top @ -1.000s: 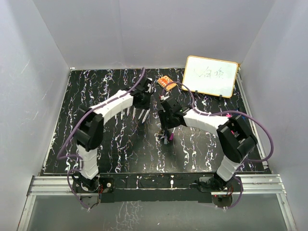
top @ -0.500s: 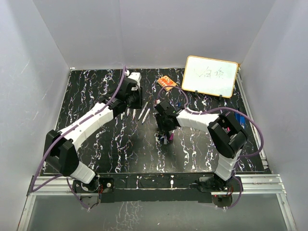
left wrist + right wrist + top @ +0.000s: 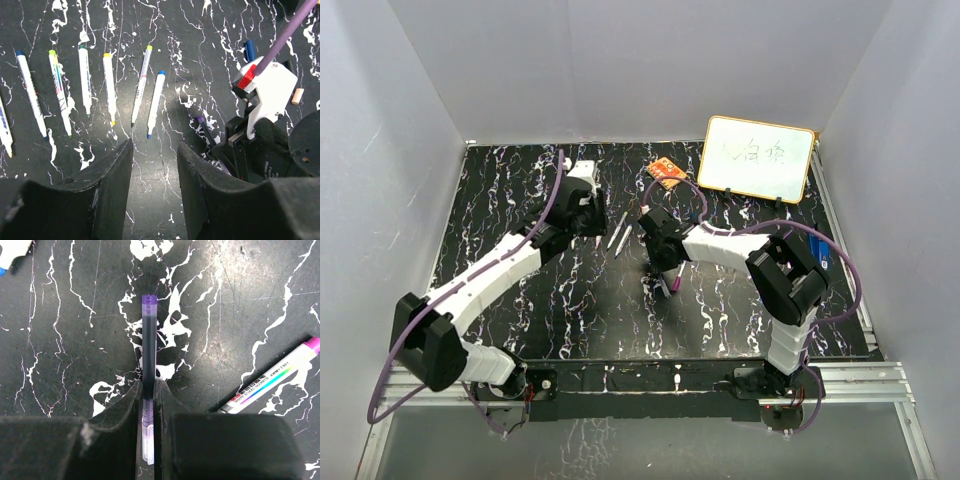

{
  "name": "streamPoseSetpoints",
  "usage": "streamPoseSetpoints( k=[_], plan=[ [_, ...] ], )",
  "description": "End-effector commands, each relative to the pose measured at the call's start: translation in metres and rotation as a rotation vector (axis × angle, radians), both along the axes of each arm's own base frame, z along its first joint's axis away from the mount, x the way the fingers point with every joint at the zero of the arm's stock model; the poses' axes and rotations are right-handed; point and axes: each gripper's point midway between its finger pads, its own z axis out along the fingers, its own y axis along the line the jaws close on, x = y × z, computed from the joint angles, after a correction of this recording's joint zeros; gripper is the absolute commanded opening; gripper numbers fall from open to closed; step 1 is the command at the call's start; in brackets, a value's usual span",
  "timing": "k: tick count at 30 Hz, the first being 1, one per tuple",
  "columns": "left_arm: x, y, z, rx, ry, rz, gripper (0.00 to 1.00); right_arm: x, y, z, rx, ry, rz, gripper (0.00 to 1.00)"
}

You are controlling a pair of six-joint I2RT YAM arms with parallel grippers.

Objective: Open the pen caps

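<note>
Pen cap (image 3: 249, 50): small blue cylinder

The top external camera sits above and behind the near edge of the counter (image 3: 600, 320), looking down and forward over all of it to the far corners. Both wrist cameras face steeply down over its middle, sharing the purple-tipped pen (image 3: 204, 127) (image 3: 149, 340). The right wrist camera sits much nearer.

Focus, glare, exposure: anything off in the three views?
Left wrist: markers sharp, the left gripper's fingers soft and dark. Right wrist: purple-tipped pen crisp, the right gripper's fingers nearly black, no surface detail. Top external: light even, no glare, most markers too small to read cap colours.
</note>
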Motion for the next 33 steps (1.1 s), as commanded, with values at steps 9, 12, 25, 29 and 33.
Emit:
streamPoseSetpoints(
  k=[9,12,25,29,33],
  plan=[
    [-0.019,-0.043,0.031,-0.339,-0.111,-0.176,0.44,0.039,0.033,0.111,0.280,-0.363,0.036,0.00],
    [-0.023,-0.057,0.028,-0.419,-0.113,-0.223,0.45,0.035,0.030,0.134,0.329,-0.431,0.047,0.00],
    [-0.022,-0.095,0.038,-0.589,-0.134,-0.370,0.47,0.014,0.025,0.176,0.446,-0.543,0.128,0.00],
    [-0.021,-0.102,0.025,-0.601,-0.089,-0.376,0.47,0.010,0.024,0.185,0.466,-0.567,0.143,0.00],
    [-0.020,-0.102,0.020,-0.609,-0.081,-0.363,0.47,0.007,0.023,0.191,0.483,-0.585,0.144,0.00]
  ],
)
